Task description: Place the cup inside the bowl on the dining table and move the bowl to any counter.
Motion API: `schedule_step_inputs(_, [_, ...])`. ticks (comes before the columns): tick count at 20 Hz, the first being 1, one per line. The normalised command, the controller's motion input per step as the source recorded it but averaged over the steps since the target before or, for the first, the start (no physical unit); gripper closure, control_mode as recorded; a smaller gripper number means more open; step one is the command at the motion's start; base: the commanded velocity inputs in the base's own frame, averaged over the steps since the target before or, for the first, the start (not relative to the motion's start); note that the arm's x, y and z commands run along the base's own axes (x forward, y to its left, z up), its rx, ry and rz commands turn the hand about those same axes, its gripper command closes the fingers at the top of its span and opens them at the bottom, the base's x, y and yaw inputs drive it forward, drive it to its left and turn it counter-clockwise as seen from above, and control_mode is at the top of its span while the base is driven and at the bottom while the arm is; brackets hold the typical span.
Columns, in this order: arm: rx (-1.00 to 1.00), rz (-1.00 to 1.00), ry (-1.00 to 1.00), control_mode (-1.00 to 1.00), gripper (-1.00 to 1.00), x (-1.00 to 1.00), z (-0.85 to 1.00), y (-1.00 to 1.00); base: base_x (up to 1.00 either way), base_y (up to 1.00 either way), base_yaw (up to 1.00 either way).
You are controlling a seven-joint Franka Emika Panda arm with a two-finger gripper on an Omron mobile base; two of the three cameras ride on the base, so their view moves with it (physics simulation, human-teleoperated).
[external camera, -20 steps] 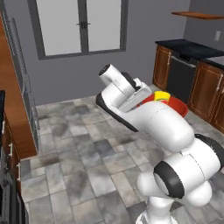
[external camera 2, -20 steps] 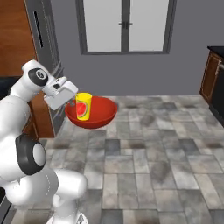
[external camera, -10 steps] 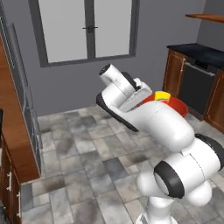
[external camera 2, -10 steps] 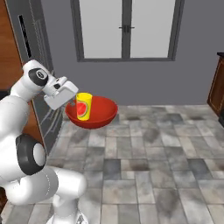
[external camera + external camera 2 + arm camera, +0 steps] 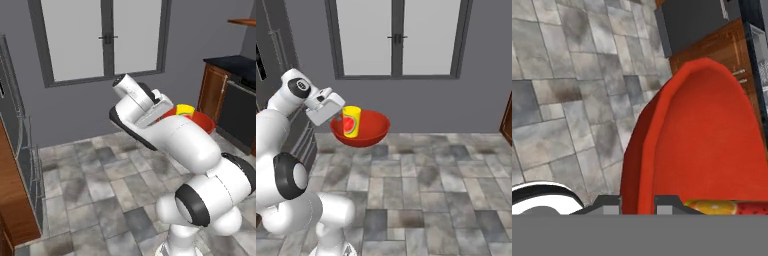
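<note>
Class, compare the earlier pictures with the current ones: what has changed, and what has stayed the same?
The whole view has shifted: the window and cabinets slid sideways, so the base and its cameras moved, not the things. The pincer still clamps the rim of the bowl, held above the floor, and the cup still stands upright inside it.

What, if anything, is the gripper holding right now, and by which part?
The gripper holds the red bowl by its rim, on the side where the yellow cup stands inside.
</note>
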Motion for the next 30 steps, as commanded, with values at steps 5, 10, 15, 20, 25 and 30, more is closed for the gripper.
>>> schedule_step_inputs(5, [0.0,0.0,0.0,1.0,1.0,0.0,0.0,0.0,0.94,-0.73,0.21])
schedule_step_inputs(10, [0.0,0.0,0.0,1.0,1.0,0.0,0.0,0.0,-0.01,-0.83,0.58])
schedule_step_inputs(15, [0.0,0.0,0.0,1.0,1.0,0.0,0.0,0.0,-0.41,-0.23,0.59])
schedule_step_inputs(20, [0.0,0.0,0.0,1.0,1.0,0.0,0.0,0.0,-0.19,-0.15,0.43])
schedule_step_inputs(25, [0.0,0.0,0.0,1.0,1.0,0.0,0.0,0.0,0.0,-0.13,0.33])
schedule_step_inputs(30, [0.0,0.0,0.0,1.0,1.0,0.0,0.0,0.0,0.0,-0.1,0.31])
